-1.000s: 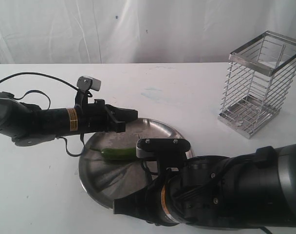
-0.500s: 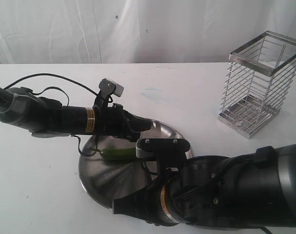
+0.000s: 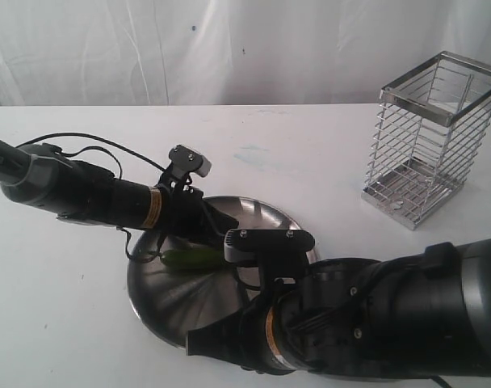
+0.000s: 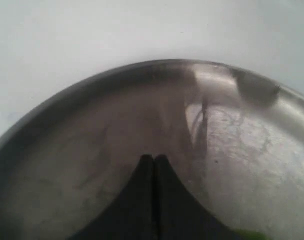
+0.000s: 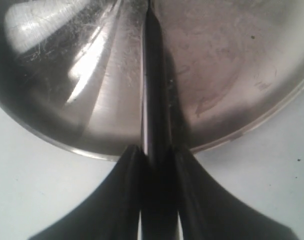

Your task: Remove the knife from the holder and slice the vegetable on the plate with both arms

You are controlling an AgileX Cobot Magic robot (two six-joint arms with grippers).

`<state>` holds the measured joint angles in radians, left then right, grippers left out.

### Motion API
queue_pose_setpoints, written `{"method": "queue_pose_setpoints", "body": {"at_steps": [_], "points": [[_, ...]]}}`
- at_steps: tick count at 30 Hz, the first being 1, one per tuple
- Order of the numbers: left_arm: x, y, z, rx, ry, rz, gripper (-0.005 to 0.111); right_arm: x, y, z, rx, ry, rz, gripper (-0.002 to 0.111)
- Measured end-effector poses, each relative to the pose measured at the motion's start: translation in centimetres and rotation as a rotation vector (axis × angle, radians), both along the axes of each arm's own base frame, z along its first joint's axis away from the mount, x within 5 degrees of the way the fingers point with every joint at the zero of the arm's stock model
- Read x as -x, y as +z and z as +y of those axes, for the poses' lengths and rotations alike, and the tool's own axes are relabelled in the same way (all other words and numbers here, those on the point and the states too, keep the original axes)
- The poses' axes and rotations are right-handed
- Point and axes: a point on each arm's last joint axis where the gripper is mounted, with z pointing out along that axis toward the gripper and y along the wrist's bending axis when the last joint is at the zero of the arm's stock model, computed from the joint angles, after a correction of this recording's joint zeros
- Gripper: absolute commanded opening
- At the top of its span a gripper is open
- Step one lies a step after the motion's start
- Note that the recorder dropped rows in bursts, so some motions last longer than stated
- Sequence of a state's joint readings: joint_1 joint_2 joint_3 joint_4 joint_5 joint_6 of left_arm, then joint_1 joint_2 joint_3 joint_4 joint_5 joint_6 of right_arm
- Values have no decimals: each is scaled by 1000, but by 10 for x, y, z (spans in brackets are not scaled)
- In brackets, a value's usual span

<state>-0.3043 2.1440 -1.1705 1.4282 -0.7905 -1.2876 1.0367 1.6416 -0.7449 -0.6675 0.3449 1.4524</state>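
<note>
Two grippers at work over the plate (image 3: 266,212). Left gripper (image 4: 154,159) has its fingers pressed flat together with nothing between them, tip low over the plate's dull, scuffed floor, and a sliver of the green chili (image 3: 190,258) just peeks in beside it. Right gripper (image 5: 153,152) is clamped on the knife (image 5: 154,75), fingers tight on either side of the handle, the dark blade running out across the plate's near rim toward its middle. From outside, the chili lies on the plate's left half, right beneath the left gripper. Each arm wears a yellow-white label band, but the print is too small to read. Well off to the plate's right stands the wire holder (image 3: 431,137), upright on the white table (image 3: 60,323).
</note>
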Motion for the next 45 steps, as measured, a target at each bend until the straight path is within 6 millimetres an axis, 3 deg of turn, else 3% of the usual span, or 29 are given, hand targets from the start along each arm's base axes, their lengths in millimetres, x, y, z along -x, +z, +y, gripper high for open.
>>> {"method": "queue_pose_setpoints", "body": {"at_steps": [21,31,45], "points": [[1,4,-1,-3,-18,43,0,4,-8,-3,56,8,55,0],[2,28,-6,42,-104,-3,0,5,-9,-3,56,-1,81,0],[13,19,-8,41,-118,40,0,6,-9,-3,52,-5,84,0]]}}
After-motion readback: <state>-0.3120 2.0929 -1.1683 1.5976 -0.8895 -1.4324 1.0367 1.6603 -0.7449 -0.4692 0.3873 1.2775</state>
